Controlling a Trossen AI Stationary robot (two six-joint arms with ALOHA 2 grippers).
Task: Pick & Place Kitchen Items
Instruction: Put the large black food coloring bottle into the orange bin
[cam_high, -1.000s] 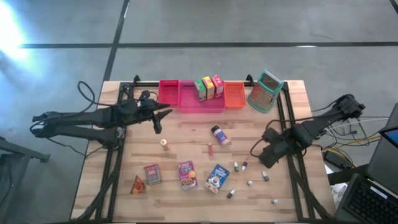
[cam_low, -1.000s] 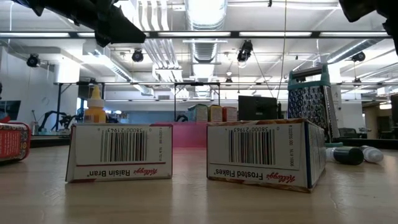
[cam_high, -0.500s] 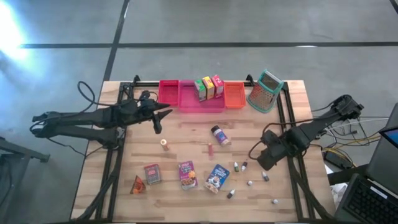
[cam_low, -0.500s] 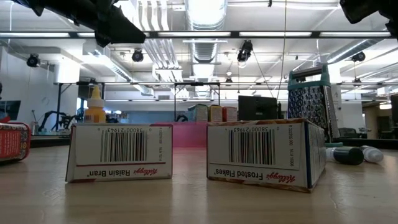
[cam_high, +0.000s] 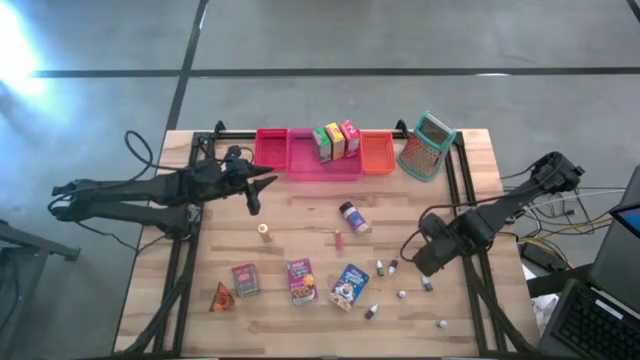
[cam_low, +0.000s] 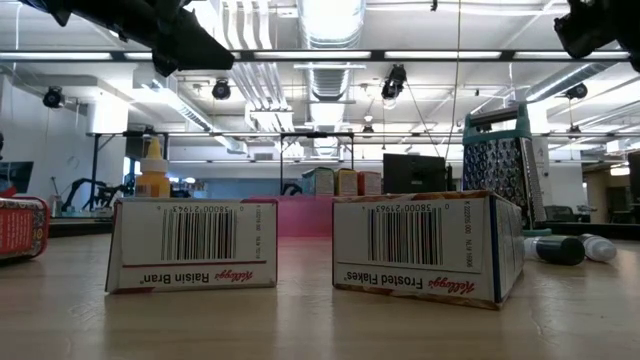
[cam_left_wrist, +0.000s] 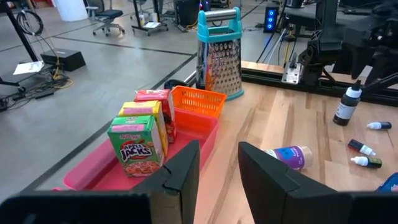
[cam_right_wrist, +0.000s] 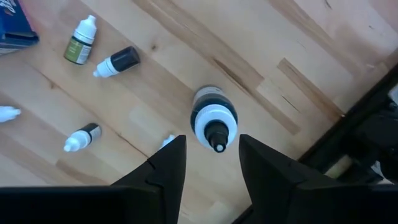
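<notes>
My right gripper (cam_right_wrist: 211, 140) (cam_high: 421, 256) points straight down at the table's right, open. A small dark bottle with a black cap (cam_right_wrist: 214, 121) (cam_left_wrist: 346, 104) stands upright on the wood below it, in line with the gap and untouched. Other tiny bottles (cam_right_wrist: 115, 61) (cam_high: 381, 268) lie around it. A jar (cam_high: 352, 217), a red box (cam_high: 245, 280), a purple box (cam_high: 301, 281), a blue box (cam_high: 349, 285) and an orange wedge (cam_high: 221, 297) lie mid-table. My left gripper (cam_left_wrist: 219, 152) (cam_high: 252, 192) hovers open at the far left with nothing between its fingers.
Along the far edge stand a red tray (cam_high: 272, 150), a pink tray (cam_high: 325, 165) holding three small boxes (cam_left_wrist: 138, 142), an orange basket (cam_high: 377, 153) and a teal grater (cam_high: 427, 146). Black frame rails (cam_high: 472, 290) run down both sides of the table.
My right gripper has sunk toward the upright bottle and drifted a little toward the table's near edge, still pointing down. The gap between its fingers looks the same. The things on the table have stayed where they were.
</notes>
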